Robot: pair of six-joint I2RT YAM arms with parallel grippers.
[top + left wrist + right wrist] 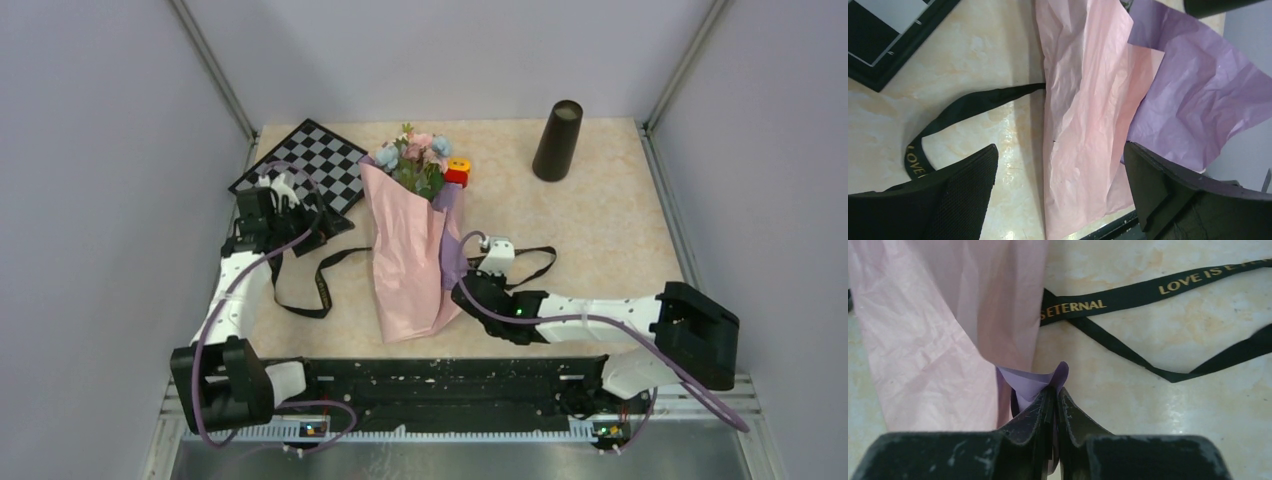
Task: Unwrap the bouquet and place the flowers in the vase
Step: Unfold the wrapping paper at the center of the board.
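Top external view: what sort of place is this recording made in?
Probably a lab robot cell: plain grey walls on metal posts enclose a marbled tabletop with a black mounting rail at its near edge.

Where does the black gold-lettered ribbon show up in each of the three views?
Top external: black ribbon trails out on both sides of the wrap, near centre.
Left wrist: left of centre, curving from the paper down to the lower left.
Right wrist: upper right, gold lettering readable.
Shared landmark: the bouquet's paper wrap.
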